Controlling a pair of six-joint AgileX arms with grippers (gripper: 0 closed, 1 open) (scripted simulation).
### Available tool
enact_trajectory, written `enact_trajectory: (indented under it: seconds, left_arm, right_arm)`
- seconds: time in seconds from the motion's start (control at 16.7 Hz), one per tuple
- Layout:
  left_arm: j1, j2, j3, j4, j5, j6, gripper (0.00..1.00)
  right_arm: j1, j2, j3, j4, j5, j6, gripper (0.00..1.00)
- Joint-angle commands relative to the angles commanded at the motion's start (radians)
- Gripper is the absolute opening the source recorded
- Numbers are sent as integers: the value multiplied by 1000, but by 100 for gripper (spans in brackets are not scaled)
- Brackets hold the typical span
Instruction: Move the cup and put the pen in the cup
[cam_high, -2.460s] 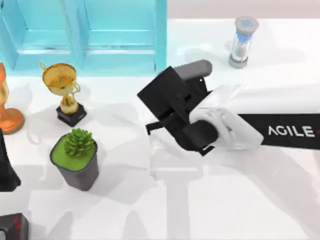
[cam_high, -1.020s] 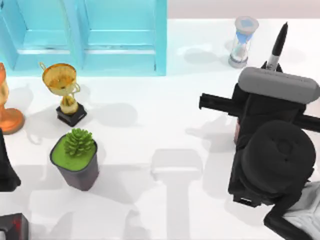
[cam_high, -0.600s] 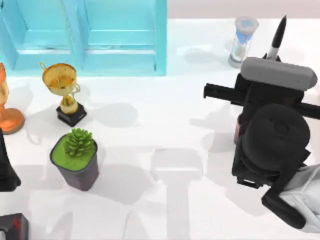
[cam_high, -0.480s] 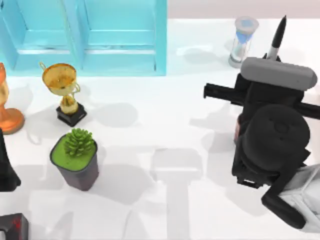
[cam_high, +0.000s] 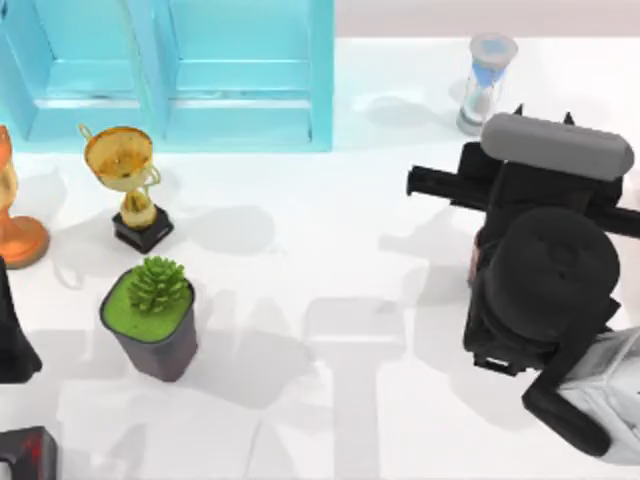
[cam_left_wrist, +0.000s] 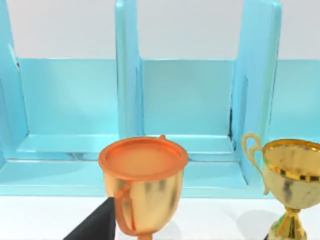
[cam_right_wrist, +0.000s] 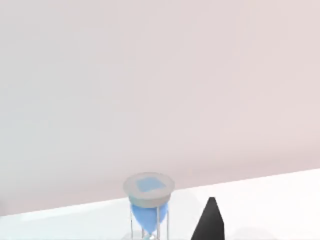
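Overhead, the right arm (cam_high: 545, 290) is seen over the right side of the counter (cam_high: 330, 420), with its dark wrist housing and a grey bar (cam_high: 556, 146) facing the camera. The right claw (cam_high: 543, 113) sits at the far end of this arm, near the hourglass (cam_high: 484, 84); whether it is spread or pressed together cannot be told. A narrow copper-brown strip, taken to be the side of the cup (cam_high: 473, 262), is visible against the left flank of the housing, below and nearer than the claw. The rest of the cup is covered by the arm, so its attitude cannot be told. The left arm (cam_high: 12, 335) is parked at the counter's left edge, and its claw state cannot be told.

From the left wrist, an orange trophy (cam_left_wrist: 143, 192) is shown close up, with a gold trophy (cam_left_wrist: 290, 187) beside it and a blue shelf unit (cam_left_wrist: 185, 100) behind both.

From the right wrist, the hourglass (cam_right_wrist: 148, 205) is shown standing upright on the counter. A black pointed shape (cam_right_wrist: 210, 222) appears just beside it. Whether this is the pen or part of the claw cannot be told, so no long axis or heading is assigned to the pen.
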Motion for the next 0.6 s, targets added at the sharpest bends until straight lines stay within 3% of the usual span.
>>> enact_trajectory:
  seconds: [0.24,0.6]
  left_arm:
    - [0,0,0,0,0,0,100]
    - [0,0,0,0,0,0,100]
  right_arm:
    - [0,0,0,0,0,0,98]
    - [0,0,0,0,0,0,100]
